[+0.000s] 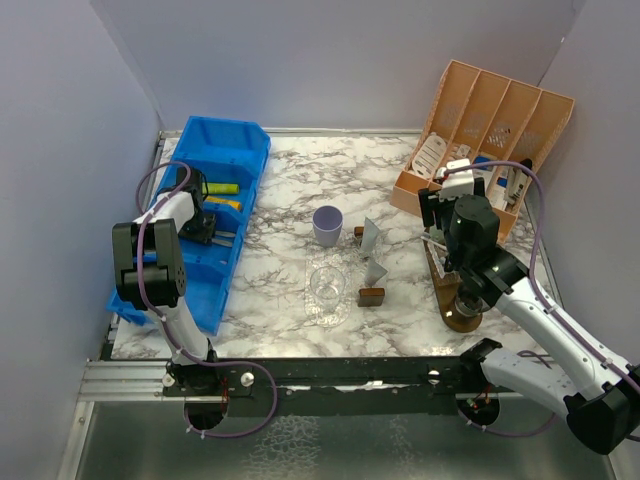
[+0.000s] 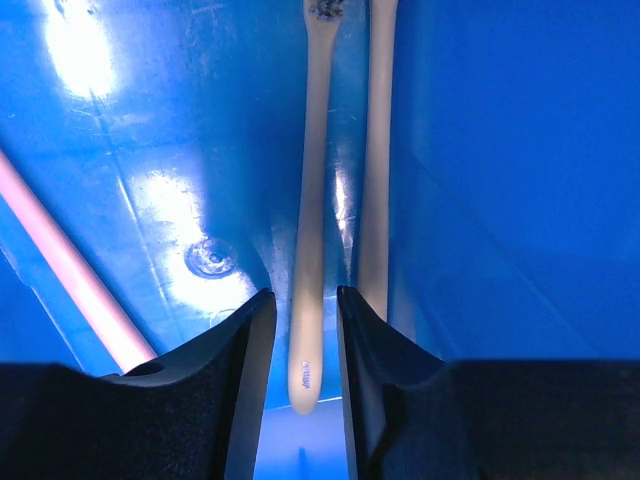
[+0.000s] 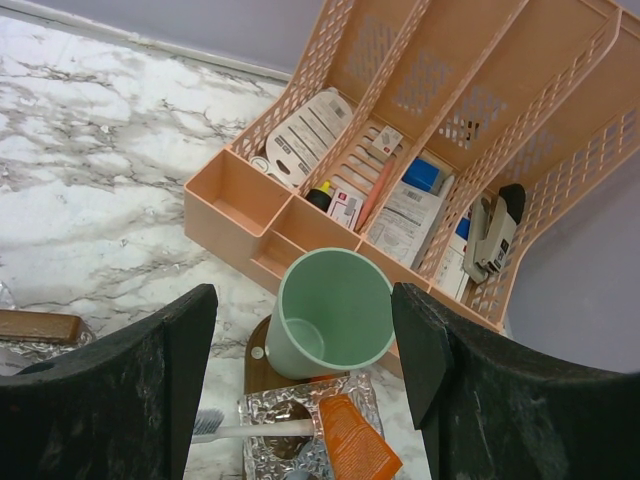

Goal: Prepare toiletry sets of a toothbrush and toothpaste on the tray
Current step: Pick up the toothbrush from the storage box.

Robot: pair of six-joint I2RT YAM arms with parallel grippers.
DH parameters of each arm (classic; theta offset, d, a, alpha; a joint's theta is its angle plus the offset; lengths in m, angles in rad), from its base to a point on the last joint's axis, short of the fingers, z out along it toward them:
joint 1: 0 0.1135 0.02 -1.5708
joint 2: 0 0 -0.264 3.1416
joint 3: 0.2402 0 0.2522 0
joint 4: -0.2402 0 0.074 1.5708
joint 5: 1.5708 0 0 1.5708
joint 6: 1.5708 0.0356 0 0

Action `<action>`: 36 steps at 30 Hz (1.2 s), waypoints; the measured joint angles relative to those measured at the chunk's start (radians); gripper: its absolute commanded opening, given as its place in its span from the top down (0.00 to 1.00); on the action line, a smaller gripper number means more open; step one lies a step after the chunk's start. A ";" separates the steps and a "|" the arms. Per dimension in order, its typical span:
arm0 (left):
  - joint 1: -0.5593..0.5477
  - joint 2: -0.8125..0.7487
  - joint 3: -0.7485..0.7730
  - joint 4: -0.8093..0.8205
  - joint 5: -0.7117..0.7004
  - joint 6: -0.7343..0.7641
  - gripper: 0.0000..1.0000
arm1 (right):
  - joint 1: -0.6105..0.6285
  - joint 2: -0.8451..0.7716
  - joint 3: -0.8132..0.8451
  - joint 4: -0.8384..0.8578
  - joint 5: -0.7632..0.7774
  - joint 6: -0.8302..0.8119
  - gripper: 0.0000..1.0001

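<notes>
In the left wrist view my left gripper (image 2: 300, 330) is down in the blue bin (image 2: 520, 200), its jaws either side of the end of a cream toothbrush (image 2: 312, 200), with a thin gap on each side. A second cream toothbrush (image 2: 378, 150) lies beside it. My right gripper (image 3: 305, 390) hangs wide open above a mint green cup (image 3: 330, 310) standing on the wooden tray (image 3: 258, 365). Nearer the camera, a shiny faceted cup (image 3: 262, 412) holds a toothbrush (image 3: 250, 430) and an orange tube (image 3: 355, 440). A lilac cup (image 1: 327, 225) and a clear cup (image 1: 327, 285) stand mid-table.
A pink toothbrush (image 2: 70, 270) lies left in the bin, and yellow tubes (image 1: 222, 190) lie in its far part. A peach organizer (image 3: 450, 60) with packets stands behind the tray (image 1: 445, 285). Foil pieces with wooden blocks (image 1: 372, 262) sit right of the cups.
</notes>
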 measured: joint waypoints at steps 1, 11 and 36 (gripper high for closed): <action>0.001 0.000 0.000 -0.001 0.000 -0.003 0.67 | -0.002 0.000 0.000 0.000 0.000 0.000 0.29; 0.006 0.006 0.004 -0.012 0.000 -0.003 0.88 | -0.003 0.000 0.000 0.000 0.000 0.000 0.28; 0.032 -0.087 0.005 -0.063 -0.018 0.040 0.97 | -0.004 -0.025 -0.014 0.003 -0.006 0.008 0.28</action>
